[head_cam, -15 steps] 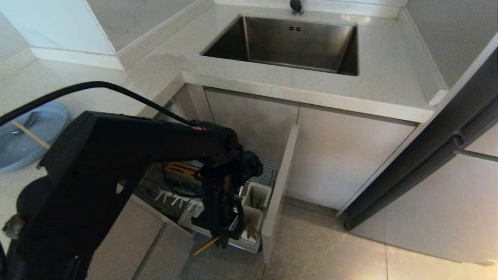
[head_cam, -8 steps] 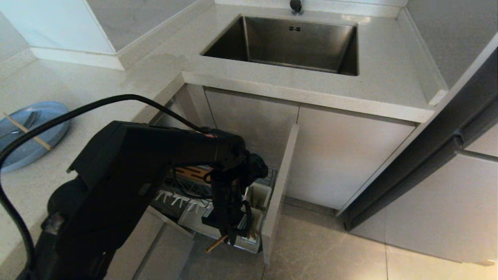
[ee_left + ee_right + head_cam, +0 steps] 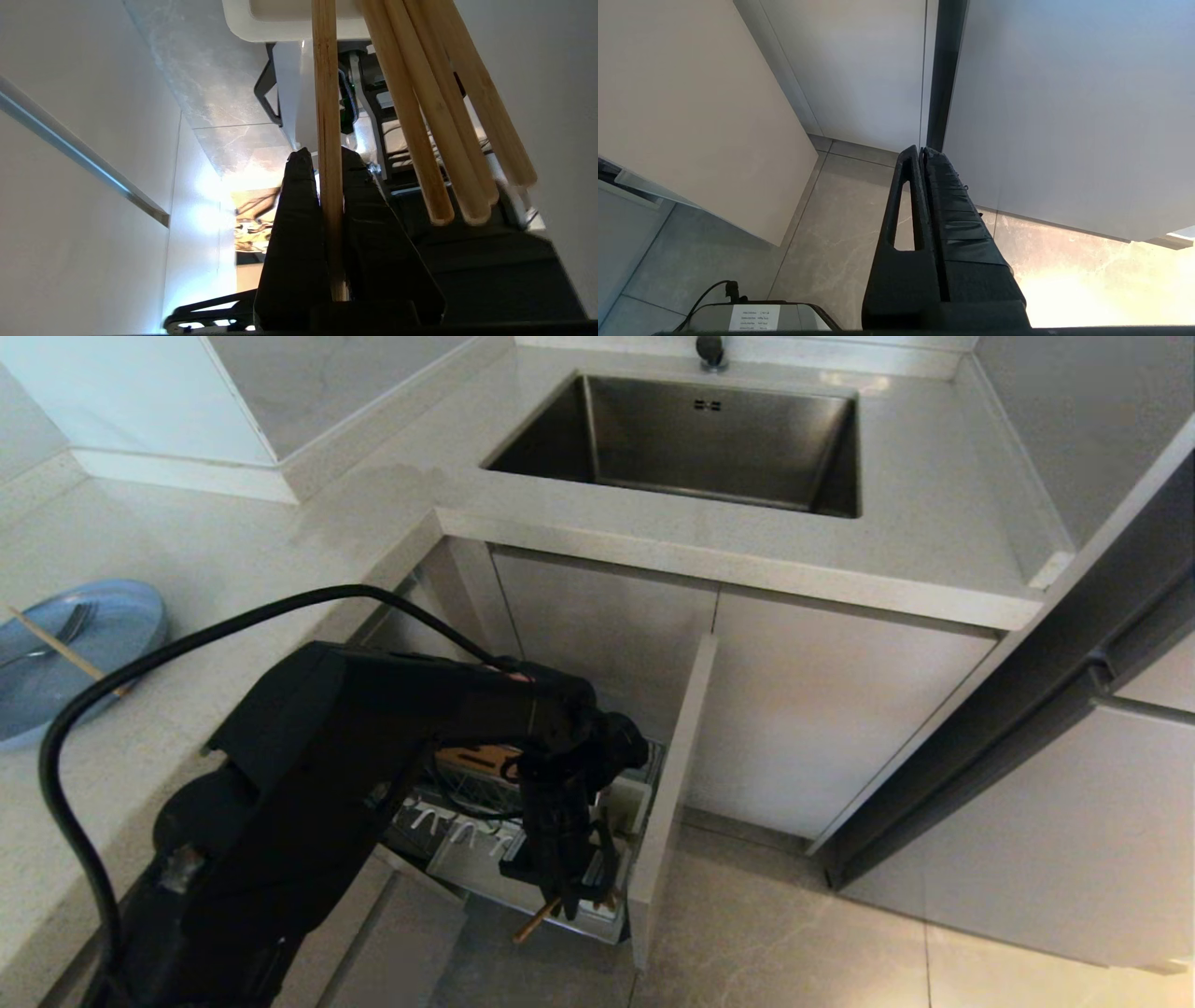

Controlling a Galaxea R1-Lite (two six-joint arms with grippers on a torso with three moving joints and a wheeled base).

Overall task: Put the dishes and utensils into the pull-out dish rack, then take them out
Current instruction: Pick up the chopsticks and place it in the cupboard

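A single chopstick (image 3: 327,140) sits pinched between the left gripper (image 3: 327,156)'s two fingers (image 3: 299,224), running lengthwise through them and past their tips toward a white cup (image 3: 285,21). Only the left wrist view shows four more chopsticks (image 3: 439,140) leaning just beside the fingers. The head view shows what it cannot: the dish rack (image 3: 485,840) pulled out below the desk (image 3: 233,569), one blue plate (image 3: 84,653) far off, and one sink (image 3: 691,439). The right gripper (image 3: 922,154), seen by its own camera alone, has its fingers pressed together over the floor (image 3: 840,233).
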